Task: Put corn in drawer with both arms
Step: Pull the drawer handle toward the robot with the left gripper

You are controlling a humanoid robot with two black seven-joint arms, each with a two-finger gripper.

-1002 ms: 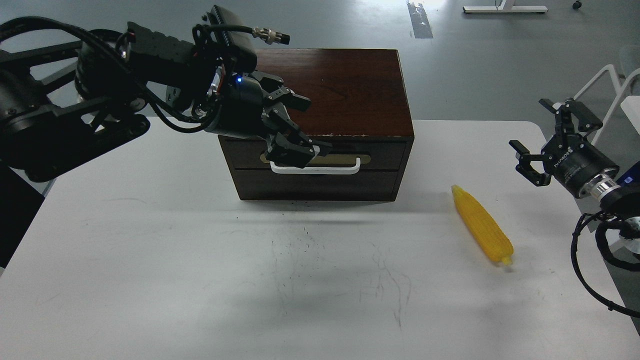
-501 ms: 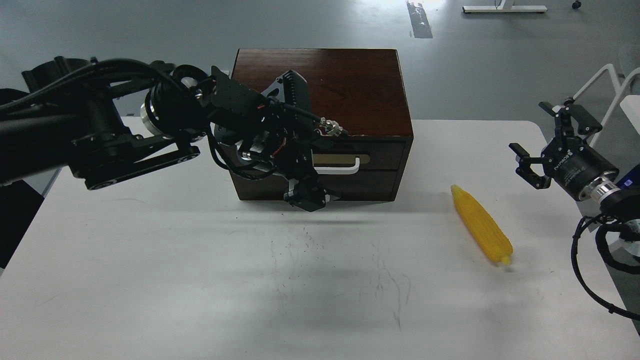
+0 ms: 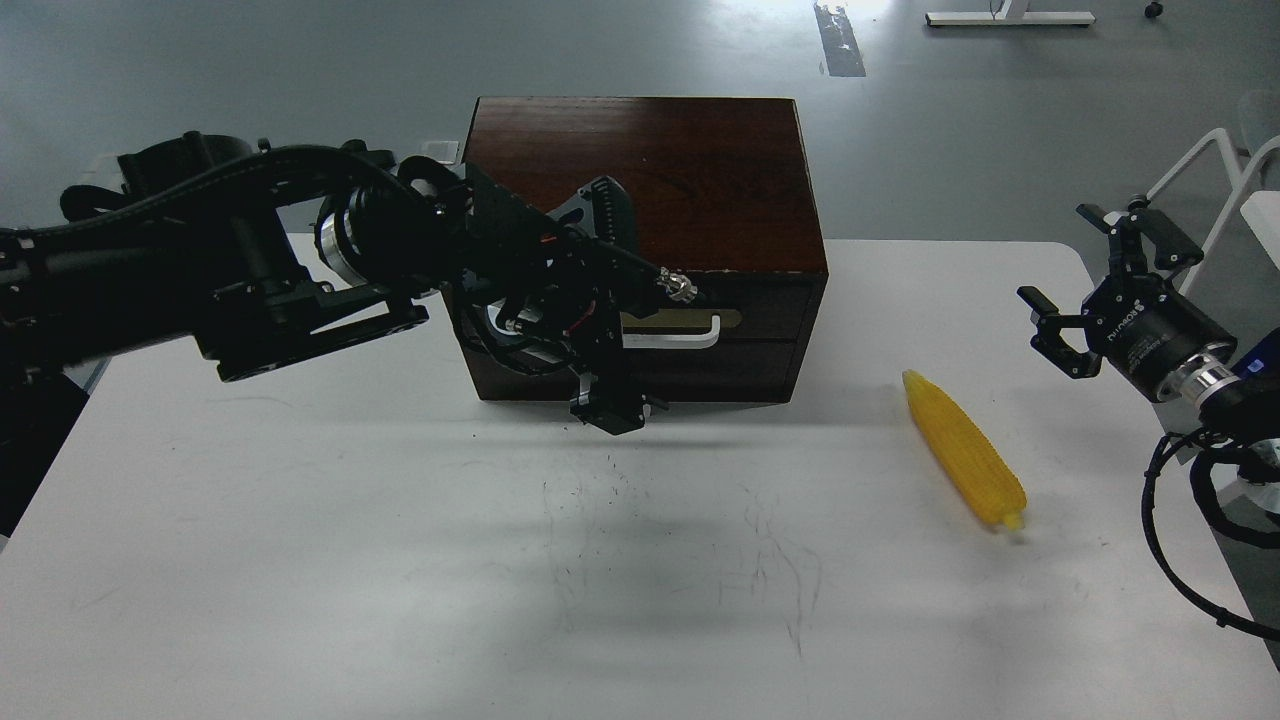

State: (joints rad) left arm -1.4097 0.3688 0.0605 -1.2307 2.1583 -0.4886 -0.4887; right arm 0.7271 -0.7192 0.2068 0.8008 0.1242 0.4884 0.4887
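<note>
The yellow corn (image 3: 965, 450) lies on the white table at the right, tip pointing toward the box. The drawer (image 3: 770, 318) is the upper front of the dark wooden box and sits flush, with the right end of its white handle (image 3: 695, 338) showing. My left arm crosses the box front from the left. My left gripper (image 3: 608, 408) points down in front of the lower panel, below the handle's left part; it is dark and its fingers cannot be told apart. My right gripper (image 3: 1078, 272) is open and empty, above the table's right edge, beyond the corn.
The wooden box (image 3: 650, 170) stands at the table's far middle. The white table (image 3: 400, 560) has faint pen scribbles in front of the box. A white chair frame (image 3: 1215, 165) stands off the table behind the right gripper.
My left arm has rotated and my left gripper has dropped from the handle to below it, in front of the lower panel. The drawer stays shut. The corn and right gripper have barely moved.
</note>
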